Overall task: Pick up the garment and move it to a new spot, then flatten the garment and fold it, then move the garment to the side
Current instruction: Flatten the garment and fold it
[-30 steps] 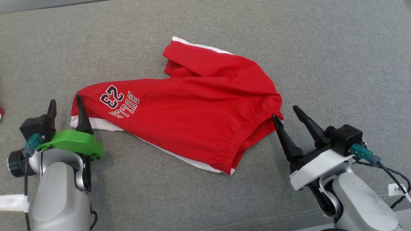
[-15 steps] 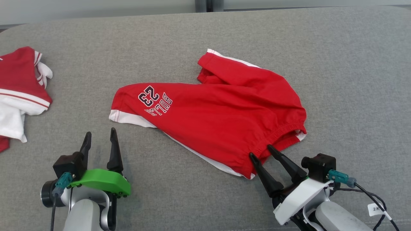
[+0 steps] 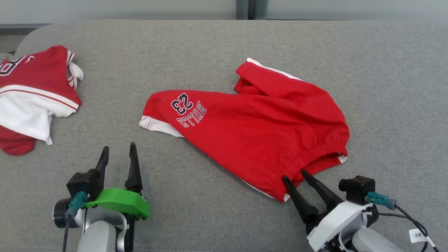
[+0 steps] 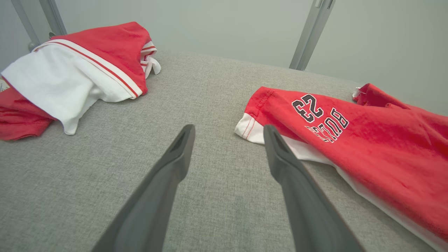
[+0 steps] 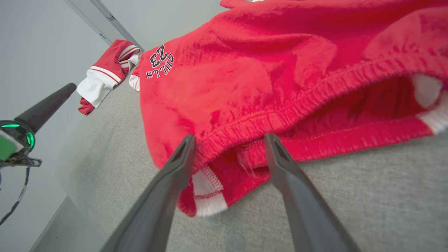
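Red shorts [image 3: 259, 129] with white trim and a "BULLS 23" print lie crumpled across the grey cushion, leg hem to the left, elastic waistband at the lower right. My right gripper [image 3: 294, 175] is open, its fingertips at the near corner of the waistband [image 5: 266, 119], with the band's edge lying between the two fingers. My left gripper [image 3: 118, 150] is open over bare cushion, short of the white leg hem [image 4: 250, 127], which lies just right of its right fingertip. The shorts [image 4: 364, 140] run off to the right in the left wrist view.
A second red and white garment [image 3: 31, 94] lies bunched at the cushion's left edge, seen too as the heap of red and white cloth [image 4: 77, 73] in the left wrist view. The grey cushion [image 3: 210, 45] ends at a pale wall behind.
The head camera has tilted up and shifted, bringing the second garment and wall into view. Both grippers now sit lower in the picture; the left has come off the leg hem.
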Controlling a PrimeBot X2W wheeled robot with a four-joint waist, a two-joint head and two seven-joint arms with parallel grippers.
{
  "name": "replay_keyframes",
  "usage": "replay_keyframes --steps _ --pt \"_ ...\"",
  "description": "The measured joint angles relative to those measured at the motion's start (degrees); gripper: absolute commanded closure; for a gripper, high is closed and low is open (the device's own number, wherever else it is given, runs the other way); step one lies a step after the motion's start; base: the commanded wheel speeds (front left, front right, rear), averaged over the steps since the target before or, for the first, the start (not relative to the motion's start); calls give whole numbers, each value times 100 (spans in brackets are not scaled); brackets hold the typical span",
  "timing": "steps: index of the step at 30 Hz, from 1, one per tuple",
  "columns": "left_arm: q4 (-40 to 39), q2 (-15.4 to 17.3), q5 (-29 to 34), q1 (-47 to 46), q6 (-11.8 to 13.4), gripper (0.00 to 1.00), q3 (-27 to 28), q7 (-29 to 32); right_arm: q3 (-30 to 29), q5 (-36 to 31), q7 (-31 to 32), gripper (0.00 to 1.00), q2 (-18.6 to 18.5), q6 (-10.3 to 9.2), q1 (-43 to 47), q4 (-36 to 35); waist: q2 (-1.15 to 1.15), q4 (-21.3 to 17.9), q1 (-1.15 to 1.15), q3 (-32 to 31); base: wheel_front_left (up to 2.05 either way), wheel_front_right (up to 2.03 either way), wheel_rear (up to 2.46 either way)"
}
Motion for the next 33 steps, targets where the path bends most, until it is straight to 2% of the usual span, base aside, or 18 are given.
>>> replay_keyframes --steps 9,15,16,17,18,19,27,33 --pt "-9 -1 -52 35 15 0 -56 0 153 11 0 0 90 -1 154 -238 0 -15 0 -12 0 0 0" --pt "-12 -1 -76 34 20 0 -85 0 247 114 0 0 181 -1 -85 -180 0 29 0 49 0 0 0" --pt "-11 0 -76 34 19 0 -92 0 200 113 0 6 205 -1 -136 -158 0 45 0 60 0 0 0" --pt "-12 -1 -76 34 19 0 -107 0 134 113 0 52 220 -1 -177 -126 0 62 0 68 0 0 0" --pt "-12 -1 -86 34 19 0 -118 0 57 112 0 79 231 0 -206 -82 0 81 0 76 0 0 0" --pt "-11 -1 -100 34 18 0 -124 0 0 104 0 100 229 -1 -233 -9 0 101 0 85 0 0 0" --pt "-13 1 -180 25 18 0 -299 0 -948 -359 1 100 79 0 -717 433 0 244 0 221 0 0 0" --pt "10 1 -286 -107 14 0 -614 -1 -959 -611 1 100 -233 2 -1428 1312 0 420 0 351 0 0 0"
